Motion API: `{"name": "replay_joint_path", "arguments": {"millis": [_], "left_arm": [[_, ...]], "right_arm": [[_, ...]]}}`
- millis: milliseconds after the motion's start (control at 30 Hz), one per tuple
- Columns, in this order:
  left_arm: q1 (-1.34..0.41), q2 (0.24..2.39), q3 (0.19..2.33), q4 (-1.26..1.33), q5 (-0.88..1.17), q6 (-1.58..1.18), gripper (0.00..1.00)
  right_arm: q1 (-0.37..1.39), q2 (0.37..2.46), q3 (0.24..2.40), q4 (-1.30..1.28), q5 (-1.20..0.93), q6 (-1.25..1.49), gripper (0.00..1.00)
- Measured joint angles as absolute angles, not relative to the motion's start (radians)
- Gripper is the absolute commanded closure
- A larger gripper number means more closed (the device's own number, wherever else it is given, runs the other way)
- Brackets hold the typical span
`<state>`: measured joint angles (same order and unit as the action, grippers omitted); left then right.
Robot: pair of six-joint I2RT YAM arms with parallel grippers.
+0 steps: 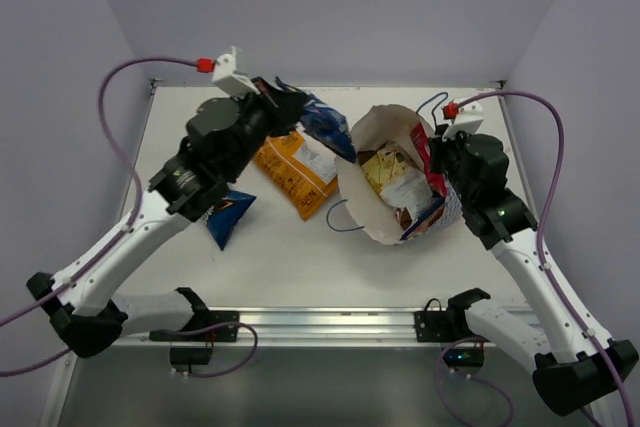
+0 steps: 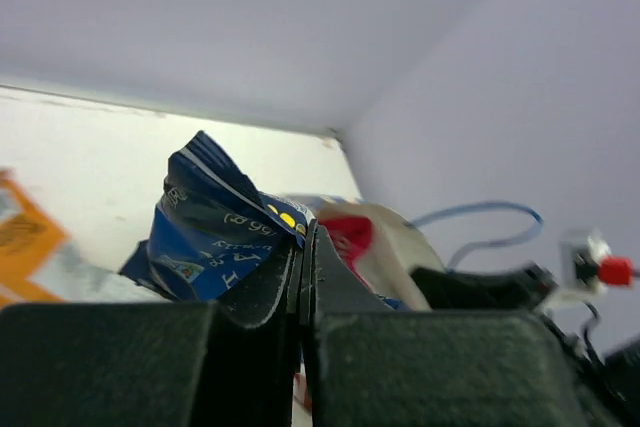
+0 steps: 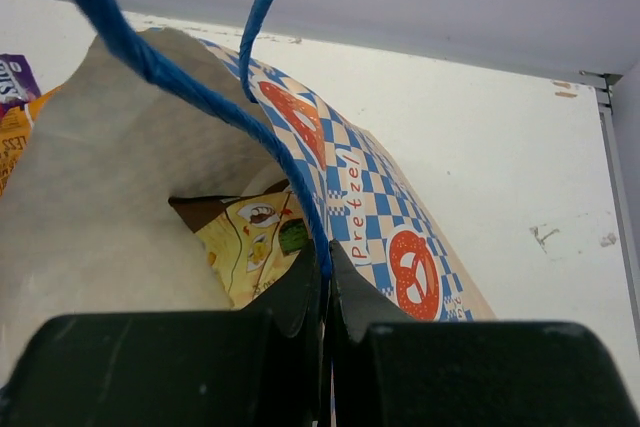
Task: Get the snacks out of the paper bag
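The paper bag (image 1: 362, 187) lies tilted on the table with its mouth open, its checked outside (image 3: 385, 217) showing in the right wrist view. My right gripper (image 3: 328, 265) is shut on its rim, right where a blue cord handle (image 3: 150, 62) meets it. Inside lie a yellow-and-brown packet (image 3: 250, 247) and a red one (image 2: 346, 231), among other snacks. My left gripper (image 2: 304, 247) is shut on a dark blue packet (image 2: 215, 232), just left of the bag's mouth at the back (image 1: 325, 125). An orange packet (image 1: 290, 172) and another dark blue packet (image 1: 228, 215) lie on the table.
A purple packet's corner (image 3: 15, 77) shows beyond the bag's far side. A loose cord handle (image 1: 335, 217) trails on the table in front of the bag. White walls close the table at the back and sides.
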<state>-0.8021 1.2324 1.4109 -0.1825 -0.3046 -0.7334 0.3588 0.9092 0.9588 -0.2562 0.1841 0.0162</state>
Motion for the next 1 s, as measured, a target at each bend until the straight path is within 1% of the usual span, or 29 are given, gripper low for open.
{"name": "replay_joint_path", "arguments": {"millis": [100, 200, 300, 333, 367, 467, 700, 833, 1000], "left_arm": [[-0.669, 1.123, 1.395, -0.274, -0.352, -0.675, 1.00], [-0.541, 1.047, 1.356, -0.357, -0.447, -0.601, 1.00], [-0.422, 1.036, 1.330, -0.415, -0.504, -0.520, 1.00], [-0.406, 1.044, 1.328, -0.426, -0.517, -0.498, 1.00], [-0.347, 1.061, 1.327, -0.436, -0.533, -0.473, 1.00], [-0.213, 1.135, 1.303, -0.444, -0.569, -0.415, 1.00], [0.068, 1.325, 1.194, -0.442, -0.554, -0.372, 1.00], [0.139, 1.473, 1.198, -0.405, -0.504, -0.371, 1.00], [0.147, 1.765, 1.370, -0.398, -0.393, -0.376, 1.00]], "right_arm": [[0.359, 0.909, 0.959, -0.257, 0.192, 0.017, 1.00], [0.359, 0.909, 0.959, -0.258, 0.191, 0.018, 1.00], [0.359, 0.909, 0.959, -0.258, 0.188, 0.020, 1.00], [0.359, 0.909, 0.959, -0.258, 0.187, 0.020, 1.00], [0.359, 0.909, 0.959, -0.258, 0.185, 0.021, 1.00], [0.359, 0.909, 0.959, -0.258, 0.177, 0.023, 1.00], [0.359, 0.894, 0.948, -0.257, 0.155, 0.027, 1.00], [0.359, 0.892, 0.940, -0.253, 0.139, 0.027, 1.00], [0.359, 0.899, 0.938, -0.245, 0.139, 0.027, 1.00]]}}
